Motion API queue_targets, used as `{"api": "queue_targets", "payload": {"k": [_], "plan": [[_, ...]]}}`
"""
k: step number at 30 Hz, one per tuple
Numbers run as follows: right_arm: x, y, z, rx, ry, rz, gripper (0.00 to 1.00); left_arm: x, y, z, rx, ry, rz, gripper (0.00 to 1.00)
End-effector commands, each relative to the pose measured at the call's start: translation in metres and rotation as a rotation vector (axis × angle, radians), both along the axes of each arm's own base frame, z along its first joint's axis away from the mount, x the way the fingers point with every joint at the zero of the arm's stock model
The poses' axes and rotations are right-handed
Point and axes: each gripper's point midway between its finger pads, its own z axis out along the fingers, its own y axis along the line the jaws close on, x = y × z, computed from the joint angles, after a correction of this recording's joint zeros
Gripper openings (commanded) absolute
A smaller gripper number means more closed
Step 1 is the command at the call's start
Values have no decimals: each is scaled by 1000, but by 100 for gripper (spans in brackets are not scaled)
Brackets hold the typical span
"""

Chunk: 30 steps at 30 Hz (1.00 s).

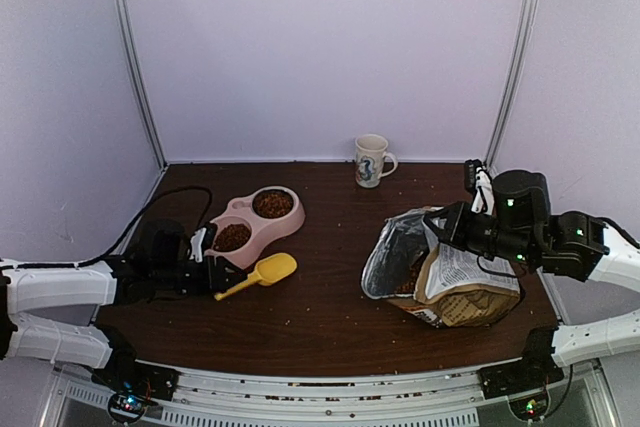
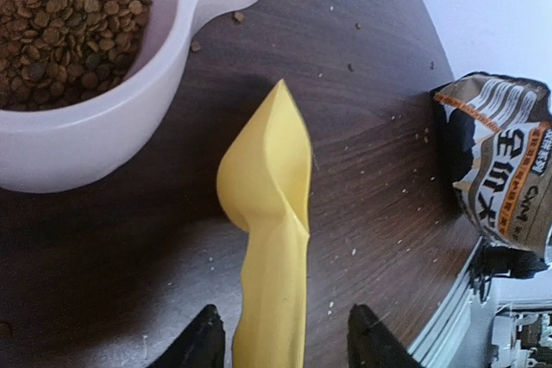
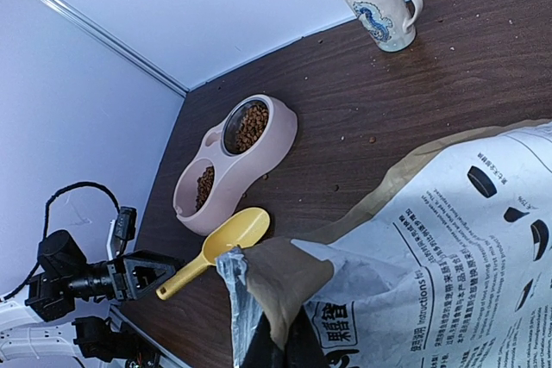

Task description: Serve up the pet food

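The pet food [image 1: 272, 204] fills both cups of a pink double bowl [image 1: 262, 228]; the near cup's kibble shows in the left wrist view [image 2: 69, 23]. A yellow scoop [image 2: 267, 213] is tilted, empty, beside the bowl [image 2: 103, 135]. My left gripper [image 2: 289, 342] is open, its fingers either side of the scoop's handle without touching it. My right gripper [image 3: 289, 346] is shut on the rim of the opened tan-and-white bag [image 3: 448, 247], which stands at the right [image 1: 450, 272].
A white mug [image 1: 372, 161] stands at the back middle of the dark wooden table. Loose kibble crumbs lie scattered on the table. The table's front edge runs close in front of the bag [image 2: 504, 170] and my left gripper [image 1: 215, 272].
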Motion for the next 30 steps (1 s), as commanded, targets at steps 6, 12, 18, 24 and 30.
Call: {"api": "queue_targets", "payload": {"k": [6,12,18,24,30], "plan": [[5,-3,30,33,-72,-9,0,2,41,-5,235,-26,103,79],[0,9,53,-37,-144,105,0,4,75,19,385,-102,178,87],[-28,56,80,-66,-204,417,0,9,66,91,328,-366,104,87],[-79,104,106,-34,-252,747,0,-7,27,159,177,-604,-68,81],[-109,117,121,30,-275,937,0,-51,-37,195,118,-741,-317,79]]}}
